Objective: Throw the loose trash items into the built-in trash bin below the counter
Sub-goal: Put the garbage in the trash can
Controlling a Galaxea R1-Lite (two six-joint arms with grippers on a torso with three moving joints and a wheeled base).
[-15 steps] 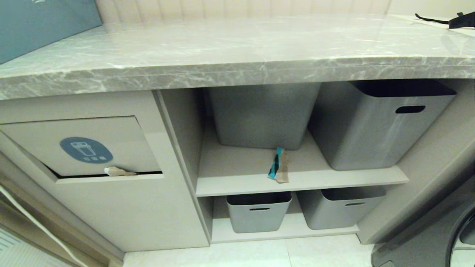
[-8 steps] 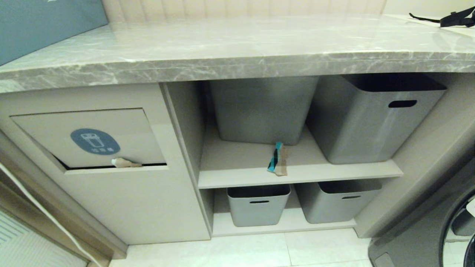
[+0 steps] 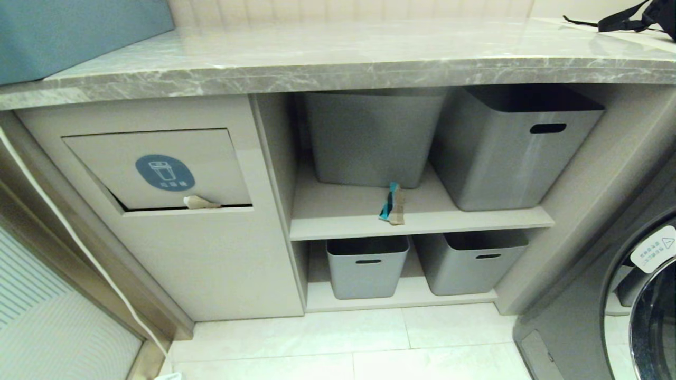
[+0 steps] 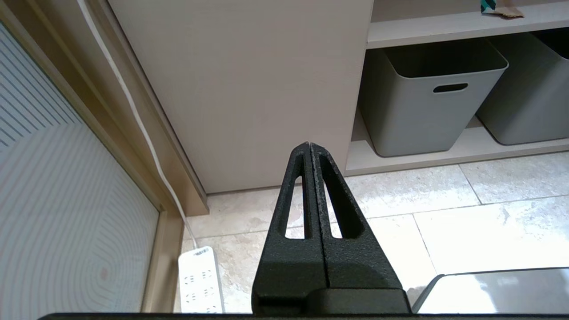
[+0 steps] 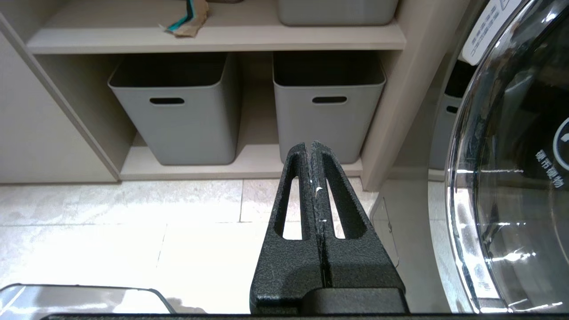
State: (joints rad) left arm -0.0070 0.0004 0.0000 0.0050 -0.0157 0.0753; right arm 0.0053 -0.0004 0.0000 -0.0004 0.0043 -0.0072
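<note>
A teal-and-black printed cardboard scrap (image 3: 392,203) (image 5: 186,18) (image 4: 494,8) lies on the middle shelf, in front of a grey tub. A plain brown scrap (image 3: 199,202) is caught in the slot under the built-in trash bin's flap (image 3: 161,168), which bears a round blue sticker. The grey marble counter (image 3: 338,60) runs above. My left gripper (image 4: 309,146) is shut and empty, low over the floor before the bin's cabinet. My right gripper (image 5: 309,144) is shut and empty too, facing the lower tubs. Neither arm shows in the head view.
Two large grey tubs (image 3: 515,145) stand on the middle shelf and two smaller ones (image 3: 367,266) below. A washing machine door (image 3: 647,301) is at the right. A white power strip (image 4: 200,281) and its cable lie on the floor at the left. A teal box (image 3: 74,34) sits on the counter.
The whole head view has shifted: the cabinet now looks smaller and sits higher, with more floor and washing machine showing. Scraps and tubs keep their places.
</note>
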